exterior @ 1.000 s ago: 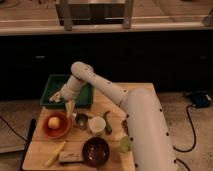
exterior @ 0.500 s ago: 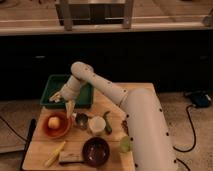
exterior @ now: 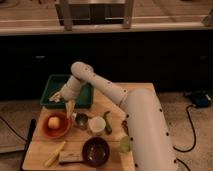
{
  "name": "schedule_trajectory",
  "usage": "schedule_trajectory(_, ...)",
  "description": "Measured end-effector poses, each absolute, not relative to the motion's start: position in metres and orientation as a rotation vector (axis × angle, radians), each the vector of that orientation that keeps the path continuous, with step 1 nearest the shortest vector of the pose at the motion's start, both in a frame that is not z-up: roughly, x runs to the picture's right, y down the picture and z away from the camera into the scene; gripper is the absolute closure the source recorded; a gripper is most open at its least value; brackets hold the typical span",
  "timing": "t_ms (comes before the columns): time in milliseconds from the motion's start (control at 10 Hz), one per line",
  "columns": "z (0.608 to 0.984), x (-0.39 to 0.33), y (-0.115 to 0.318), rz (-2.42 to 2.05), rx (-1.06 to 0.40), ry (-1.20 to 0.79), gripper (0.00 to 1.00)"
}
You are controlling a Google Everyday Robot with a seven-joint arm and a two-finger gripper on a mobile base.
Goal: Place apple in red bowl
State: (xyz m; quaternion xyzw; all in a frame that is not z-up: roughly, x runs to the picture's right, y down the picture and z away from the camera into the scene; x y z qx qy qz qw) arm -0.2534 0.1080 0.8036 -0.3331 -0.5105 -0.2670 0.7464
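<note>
The apple (exterior: 53,122), small and yellow-orange, sits inside the orange-red bowl (exterior: 63,129) at the left of the wooden table. My gripper (exterior: 69,106) hangs from the white arm just above and right of the bowl, in front of the green tray. It is apart from the apple and nothing shows in it.
A green tray (exterior: 86,97) stands behind the gripper. A small metal cup (exterior: 81,120), a white cup (exterior: 96,125) and a green vegetable (exterior: 108,122) stand right of the red bowl. A dark maroon bowl (exterior: 95,151), a pale-green fruit (exterior: 125,144) and a banana (exterior: 54,153) lie near the front edge.
</note>
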Motion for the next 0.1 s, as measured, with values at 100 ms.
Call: schedule_trajectory(100,0.8036,-0.2534,0.1080,-0.584,-0.729,-1.117,0.20)
